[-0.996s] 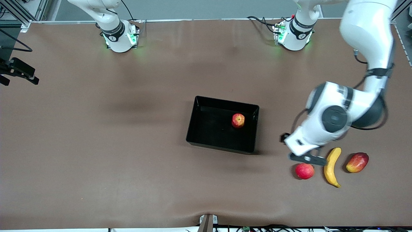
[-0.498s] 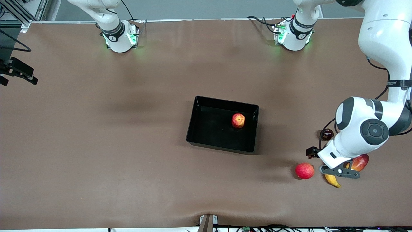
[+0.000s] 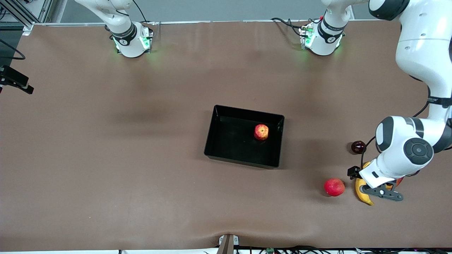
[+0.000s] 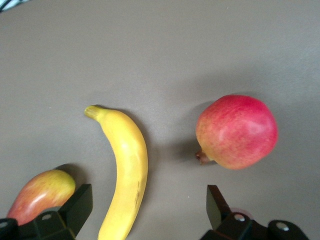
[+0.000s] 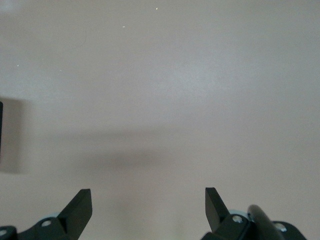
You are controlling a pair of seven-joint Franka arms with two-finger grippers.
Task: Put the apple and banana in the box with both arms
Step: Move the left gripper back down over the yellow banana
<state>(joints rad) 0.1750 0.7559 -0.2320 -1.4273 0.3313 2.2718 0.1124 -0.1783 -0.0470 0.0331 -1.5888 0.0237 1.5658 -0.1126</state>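
The apple [image 3: 261, 132] lies inside the black box [image 3: 217, 148] mid-table, close to the wall at the left arm's end. The yellow banana [image 3: 361, 189] [image 4: 127, 160] lies on the table, nearer the front camera than the box, toward the left arm's end. My left gripper [image 3: 383, 193] [image 4: 148, 196] hangs open just above it. One finger [image 4: 77, 202] is by the mango and the other [image 4: 216, 202] by the pinkish-red fruit, and the banana lies between them, touching neither. My right gripper [image 5: 148, 197] [image 3: 16, 82] waits open and empty over bare table at the right arm's end.
A pinkish-red round fruit [image 3: 334, 187] [image 4: 237, 131] lies beside the banana on the box's side. A red-yellow mango [image 4: 40, 195] lies on the banana's outer side, mostly hidden under the left arm in the front view. A small dark round fruit [image 3: 358, 146] sits farther from the front camera.
The left arm swung toward its own end of the table, taking the open gripper from between the box and the pinkish-red fruit to over the banana. The right gripper drifted slightly outward.
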